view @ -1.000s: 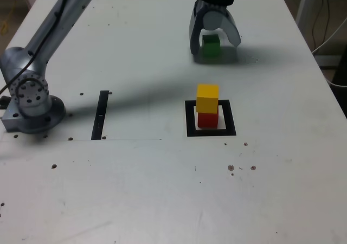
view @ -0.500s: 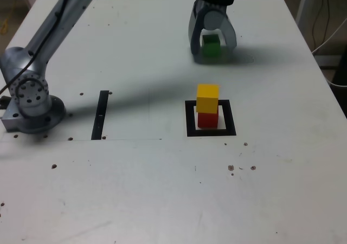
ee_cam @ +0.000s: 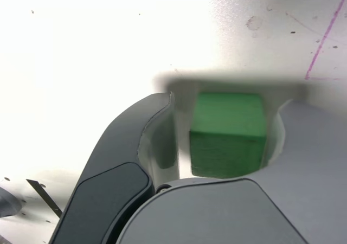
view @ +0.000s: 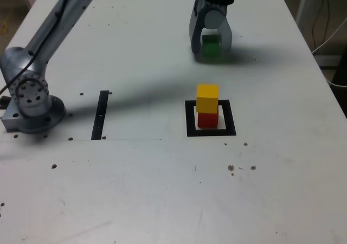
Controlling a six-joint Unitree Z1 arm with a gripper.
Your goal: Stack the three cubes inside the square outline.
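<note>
- gripper (view: 211, 44) is down around the green cube (view: 211, 46), fingers nearly squeezed on it, small gap on one side
- yellow cube (view: 207, 98) sits on the red cube (view: 207, 120) inside the square outline (view: 190, 119), nearer the camera than the green cube

Silver-grey arm (view: 51, 24) with round bolted base joint (view: 30, 95) and curved grey claw (view: 211, 44).

The arm reaches far across, gripper (view: 211, 44) pointing down; jaws narrowly parted (a gap on one side).
</note>
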